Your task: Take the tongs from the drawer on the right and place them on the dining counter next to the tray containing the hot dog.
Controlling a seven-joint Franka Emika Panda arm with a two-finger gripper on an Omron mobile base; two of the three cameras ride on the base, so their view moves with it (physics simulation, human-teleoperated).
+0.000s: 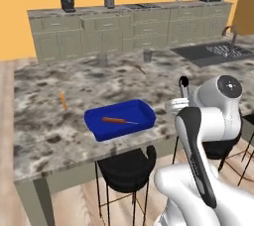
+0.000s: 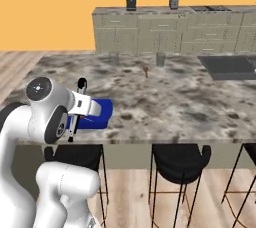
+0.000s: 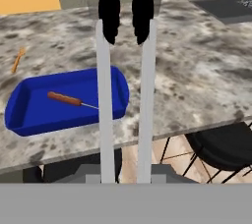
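Note:
My gripper (image 1: 179,104) (image 2: 81,108) (image 3: 125,176) is shut on the tongs (image 1: 183,87) (image 2: 79,103) (image 3: 103,100), two silver arms with black tips. It holds them in the air above the near edge of the dining counter (image 1: 99,79) (image 2: 175,97) (image 3: 197,80). The blue tray (image 1: 94,122) (image 2: 102,110) (image 3: 19,101) lies on the counter just left of the tongs, with the hot dog (image 1: 115,120) (image 3: 64,98) lying inside it. In the right base view my arm covers most of the tray. The drawer is out of view.
A thin orange stick (image 1: 62,100) (image 3: 18,60) lies on the counter left of the tray. Two grey cups (image 1: 102,60) (image 1: 147,55) stand at the far edge. Black stools (image 1: 126,170) (image 2: 180,164) sit under the near edge. A sink (image 1: 225,49) is at far right.

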